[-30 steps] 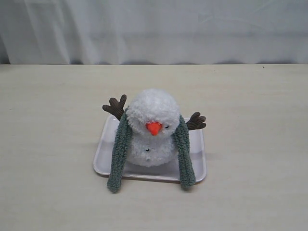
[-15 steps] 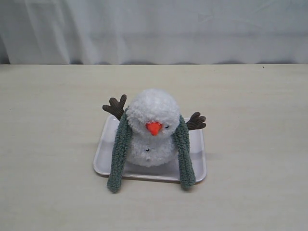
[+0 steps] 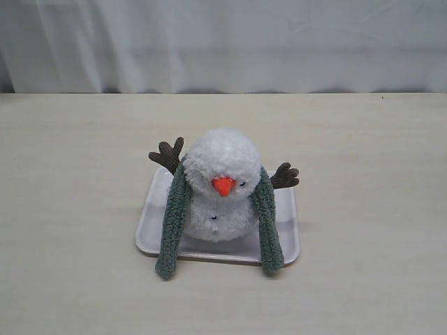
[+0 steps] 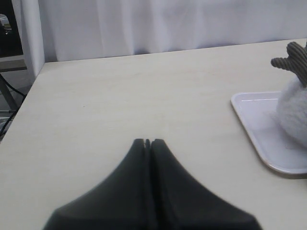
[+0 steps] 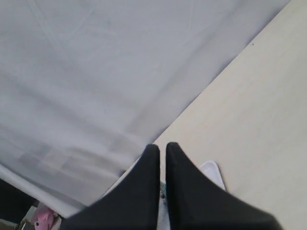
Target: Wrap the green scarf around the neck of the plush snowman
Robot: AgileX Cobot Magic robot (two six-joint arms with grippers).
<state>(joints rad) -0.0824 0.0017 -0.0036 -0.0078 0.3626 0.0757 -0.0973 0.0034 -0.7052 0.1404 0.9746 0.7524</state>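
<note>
Scarf placement first: the green scarf (image 3: 171,223) runs behind the neck of the plush snowman (image 3: 222,157), and its two ends hang down the front, one on each side of the body. The ends are not crossed, and the throat under the orange nose is bare. Both tips reach the front rim of the white tray (image 3: 147,237); the one on the exterior view's left spills just past it onto the surface (image 3: 363,209). You have the snowman upright in the middle of the tray, facing the exterior camera. My read is that the tray keeps the plush from sliding and the hanging ends give each arm a loose tail on its own side. Neither arm shows in the exterior view. Your left fingers (image 4: 136,163) are pressed together with nothing between them, low over bare surface and well apart from the tray. Your right fingers (image 5: 148,167) are all but closed, with only a thin slit at the tips, and they are also empty; they point toward the curtain (image 3: 223,42). I judge the scarf draped but not wrapped, so crossing the tails in front is what remains.
</note>
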